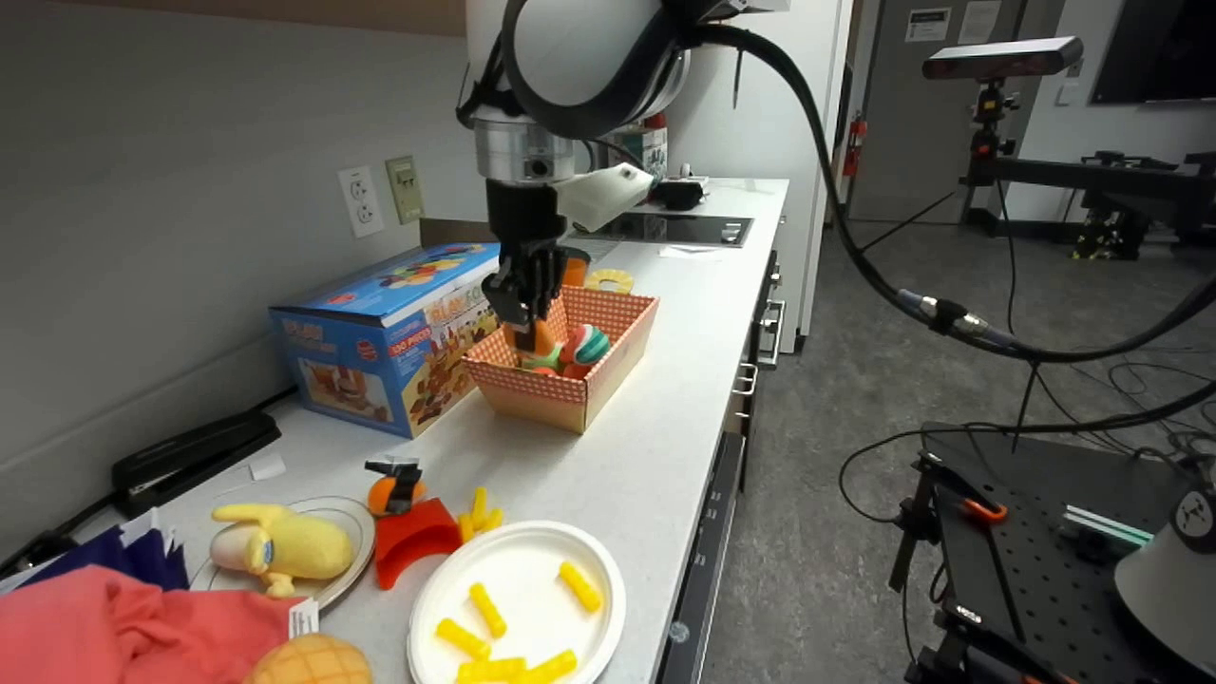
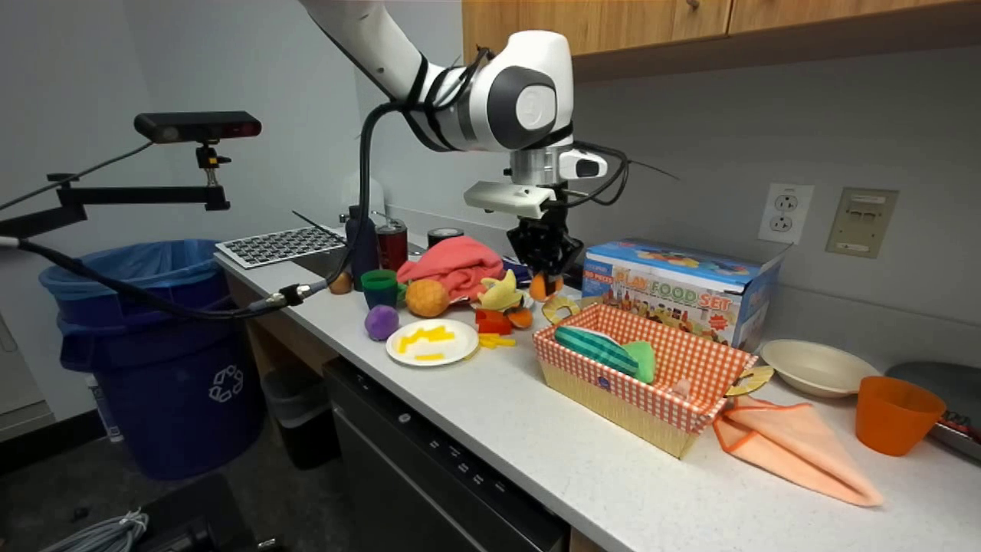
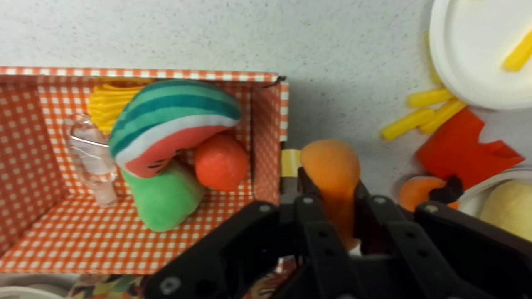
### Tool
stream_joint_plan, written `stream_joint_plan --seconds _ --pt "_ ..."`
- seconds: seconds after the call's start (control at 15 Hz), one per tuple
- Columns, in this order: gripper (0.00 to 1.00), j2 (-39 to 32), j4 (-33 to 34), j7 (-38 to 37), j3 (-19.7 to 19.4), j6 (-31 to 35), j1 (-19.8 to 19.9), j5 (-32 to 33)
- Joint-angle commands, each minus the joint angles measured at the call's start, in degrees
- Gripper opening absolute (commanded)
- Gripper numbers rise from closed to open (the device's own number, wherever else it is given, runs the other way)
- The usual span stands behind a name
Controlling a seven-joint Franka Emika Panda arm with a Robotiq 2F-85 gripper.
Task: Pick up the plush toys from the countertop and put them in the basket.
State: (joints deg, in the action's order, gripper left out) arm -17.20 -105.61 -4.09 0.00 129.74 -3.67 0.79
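Observation:
My gripper [image 3: 331, 180] is shut on an orange plush toy [image 3: 330, 160] whose rounded end sticks out past the fingertips. The held toy also shows below the gripper [image 2: 546, 264] in an exterior view [image 2: 538, 288]. The gripper is above the counter, just outside the end wall of the red-and-white checkered basket [image 3: 124, 257]. The basket also shows in both exterior views [image 1: 537, 408] [image 2: 621, 410]. Inside it lie a watermelon-slice toy [image 3: 174, 110], a green toy [image 3: 166, 199] and a red round toy [image 3: 221, 162]. An orange round toy [image 2: 427, 297] and a purple toy [image 2: 382, 322] sit on the counter.
A blue printed box [image 1: 380, 323] stands beside the basket near the wall. A white plate [image 1: 518, 570] with yellow fries, a red fry holder [image 1: 413, 537] and a yellow toy [image 1: 294, 541] on a plate are nearby. An orange cup [image 2: 897, 414] and peach cloth [image 2: 797, 452] lie past the basket.

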Motion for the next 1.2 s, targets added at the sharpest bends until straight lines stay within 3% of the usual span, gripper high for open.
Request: stream_joint_plan --seconds 0.0,0.2,0.27,0.33,0.53,0.8,1.13 --pt "0.05 1.7 -4.4 -8.1 -3.1 8.1 0.6 3.3" --pt "0.05 0.9 -5.1 -17.2 -6.7 12.9 -0.2 8.2" --pt "0.35 0.6 -5.2 -20.9 -7.8 14.1 -0.7 10.0" --pt "0.46 0.4 -5.3 -24.2 -8.7 14.9 -1.1 11.8" --pt "0.66 0.4 -5.5 -31.6 -10.5 16.0 -2.2 16.3" --pt "0.97 2.4 -6.9 -36.4 -10.0 16.8 -2.6 18.7" --pt "1.0 5.9 -9.2 -35.3 -7.9 16.7 -2.6 17.6"
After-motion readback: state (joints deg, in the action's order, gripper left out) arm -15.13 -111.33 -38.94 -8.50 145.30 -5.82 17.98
